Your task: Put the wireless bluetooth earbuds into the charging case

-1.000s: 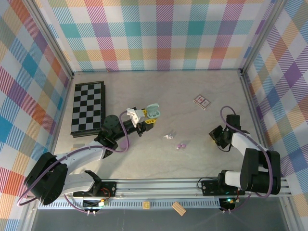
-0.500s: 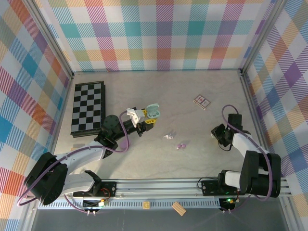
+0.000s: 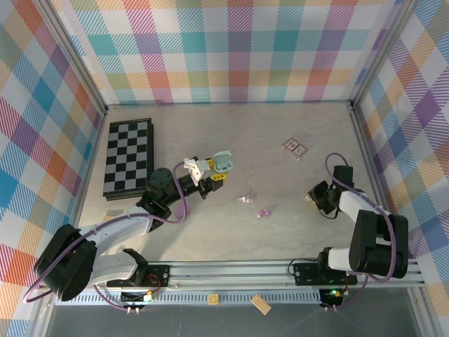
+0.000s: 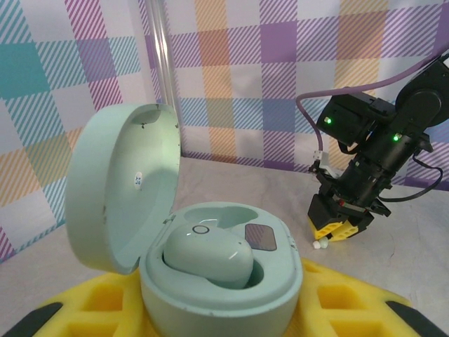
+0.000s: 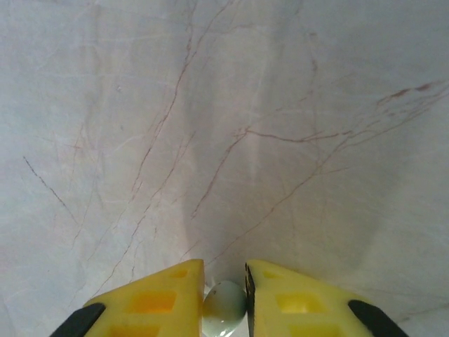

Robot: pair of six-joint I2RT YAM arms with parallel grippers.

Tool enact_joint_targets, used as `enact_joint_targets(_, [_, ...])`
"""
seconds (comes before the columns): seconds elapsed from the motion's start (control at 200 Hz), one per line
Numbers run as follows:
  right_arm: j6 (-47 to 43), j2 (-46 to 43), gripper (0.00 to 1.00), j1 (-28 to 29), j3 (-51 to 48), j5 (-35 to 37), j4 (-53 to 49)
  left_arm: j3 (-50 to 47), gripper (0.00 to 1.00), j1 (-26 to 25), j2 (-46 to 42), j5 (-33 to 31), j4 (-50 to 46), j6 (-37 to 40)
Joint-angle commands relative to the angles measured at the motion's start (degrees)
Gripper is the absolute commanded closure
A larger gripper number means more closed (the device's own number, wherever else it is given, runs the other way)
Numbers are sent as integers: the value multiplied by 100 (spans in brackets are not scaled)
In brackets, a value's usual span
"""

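I'm working in a robotics lab test cell: plaid-printed panels (image 3: 231,49) wall the pale tabletop (image 3: 231,133) from 9 round to 3 o'clock, held by bare aluminium frame posts (image 3: 78,60). At 6 o'clock a slotted metal mounting rail (image 3: 231,269) runs along the near edge.

The charging case (image 4: 223,281) is mint green, and the mint earbud (image 4: 208,258) inside it matches. The left gripper (image 3: 215,172) has yellow fingers (image 4: 98,309) with black ends. The right gripper (image 5: 224,272) has yellow fingers (image 5: 158,298) too, with a pale green earbud (image 5: 224,303) between them. In the middle of the top view lie a whitish-silver earbud (image 3: 245,199) and a lilac earbud (image 3: 264,211). At the left, the board (image 3: 128,158) has black and white squares. The walls (image 3: 231,49) are checked pink, teal, orange and purple.
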Motion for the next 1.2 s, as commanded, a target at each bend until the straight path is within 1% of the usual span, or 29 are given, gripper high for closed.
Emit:
enact_joint_targets(0.0, [-221, 136, 77, 38, 181, -426, -34, 49, 63, -86, -86, 63, 77, 102])
enact_joint_targets(0.13, [-458, 165, 78, 107, 199, -703, -142, 49, 63, -86, -61, 40, 105, 98])
enact_joint_targets(0.275, [-773, 246, 80, 258, 270, -797, -302, 58, 63, -86, -36, 48, 123, 99])
enact_joint_targets(0.405, [-946, 464, 80, 508, 442, -856, -367, 84, 63, -86, -14, 65, 123, 108])
enact_joint_targets(0.495, [-973, 611, 80, 753, 582, -870, -356, 102, 63, -86, -24, 70, 98, 104])
enact_joint_targets(0.65, [-1024, 920, 79, 1263, 958, -667, -414, 111, 63, -85, -72, 52, 25, 117])
enact_joint_targets(0.825, [-966, 1464, 78, 1799, 1478, -613, -320, 79, 63, -86, -165, 13, -56, 137])
enact_joint_targets(0.94, [-1001, 1823, 77, 2049, 1816, -683, -269, 66, 63, -85, -220, -14, -120, 171])
enact_joint_targets(1.065, [-1065, 2151, 74, 2138, 2117, -794, -246, 58, 63, -86, -290, -46, -214, 232])
enact_joint_targets(1.195, [-1015, 2110, 70, 2149, 2092, -894, -48, 67, 63, -86, -352, -73, -336, 290])
